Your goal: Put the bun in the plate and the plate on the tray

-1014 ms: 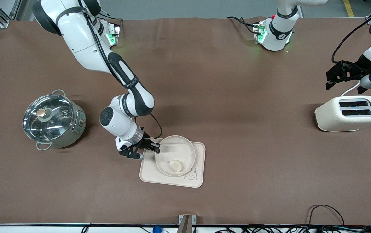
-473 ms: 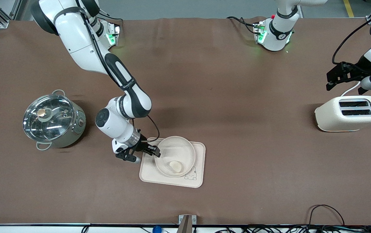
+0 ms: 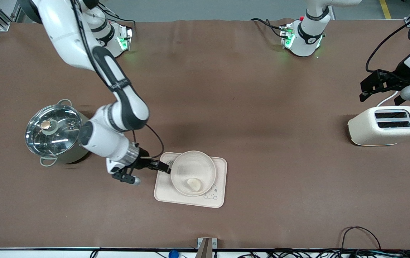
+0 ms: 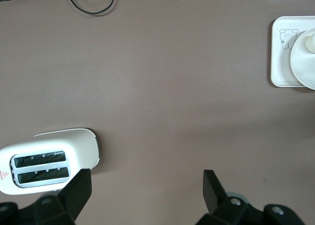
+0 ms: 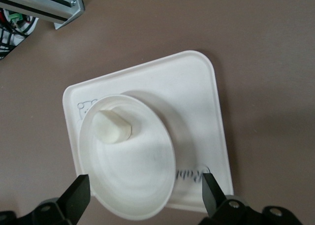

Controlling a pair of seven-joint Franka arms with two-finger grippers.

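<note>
Resting: cream bun, flat side tilted, in the round plate.
Plate: on the Rabbit tray.
Right gripper: fingers spread beside the plate rim.
Left gripper: waits spread over the table beside the toaster.

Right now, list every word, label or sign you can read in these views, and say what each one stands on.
Nothing reads clearly as text.
Tray: a line of script near the right gripper's end, partly hidden by the plate, too blurred to read.
Tray: a small bunny drawing at one corner, no words.
Toaster: a small red triangle sign on top, its print too small to read.
Right arm: small lettering on the dark link, unreadable.
</note>
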